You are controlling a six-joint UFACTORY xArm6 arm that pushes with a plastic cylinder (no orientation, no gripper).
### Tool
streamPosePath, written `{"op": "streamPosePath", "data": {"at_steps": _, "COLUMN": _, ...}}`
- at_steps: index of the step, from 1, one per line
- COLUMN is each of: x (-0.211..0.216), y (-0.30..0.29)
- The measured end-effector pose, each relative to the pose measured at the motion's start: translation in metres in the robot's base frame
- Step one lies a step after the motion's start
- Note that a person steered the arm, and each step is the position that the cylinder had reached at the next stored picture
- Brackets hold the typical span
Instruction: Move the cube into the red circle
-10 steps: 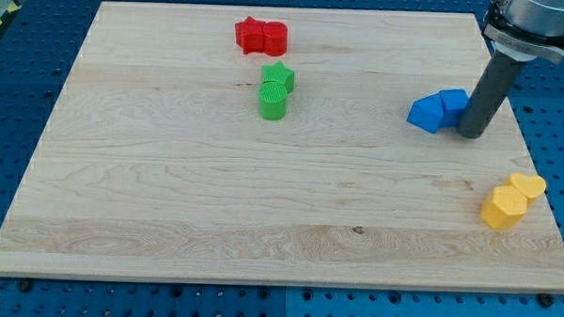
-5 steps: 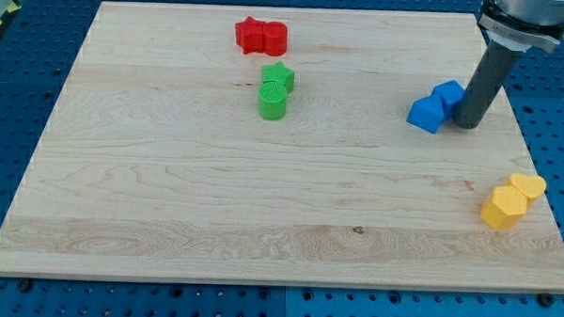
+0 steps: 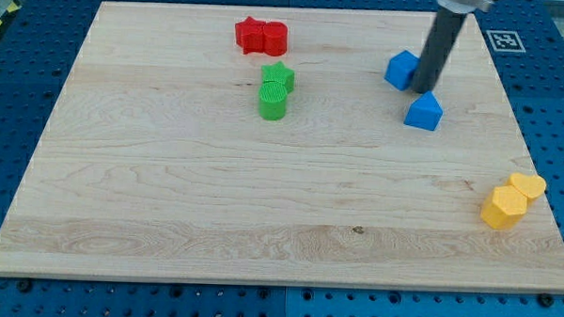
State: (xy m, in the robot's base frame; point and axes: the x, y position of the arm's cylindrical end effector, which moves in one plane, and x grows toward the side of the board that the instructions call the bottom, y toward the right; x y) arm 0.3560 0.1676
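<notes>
A blue cube (image 3: 401,69) lies on the wooden board (image 3: 169,173) at the upper right. My tip (image 3: 423,90) touches the cube's right side. A second blue block with a peaked top (image 3: 424,112) lies just below my tip, apart from the cube. Two red blocks stand touching at the top middle: a star-like one (image 3: 251,35) on the left and a round one (image 3: 275,36) on the right. The cube is well to the right of them.
A green star-like block (image 3: 279,77) and a green cylinder (image 3: 273,101) stand touching below the red pair. A yellow hexagonal block and a yellow heart-shaped block lie touching near the board's right edge.
My tip has moved up and to the left, pushing the blue cube with it. The cube has split off from the other blue block, which stayed near its place.
</notes>
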Motion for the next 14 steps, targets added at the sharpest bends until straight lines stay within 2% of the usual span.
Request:
{"op": "streamPosePath", "data": {"at_steps": 1, "x": -0.011, "y": -0.015}}
{"op": "streamPosePath", "data": {"at_steps": 2, "x": -0.014, "y": 0.011}}
{"op": "streamPosePath", "data": {"at_steps": 3, "x": -0.024, "y": 0.012}}
{"op": "streamPosePath", "data": {"at_steps": 5, "x": -0.052, "y": -0.035}}
{"op": "streamPosePath", "data": {"at_steps": 7, "x": -0.052, "y": -0.086}}
{"op": "streamPosePath", "data": {"at_steps": 10, "x": -0.053, "y": -0.118}}
{"op": "streamPosePath", "data": {"at_steps": 12, "x": -0.052, "y": -0.136}}
{"op": "streamPosePath", "data": {"at_steps": 14, "x": -0.052, "y": -0.123}}
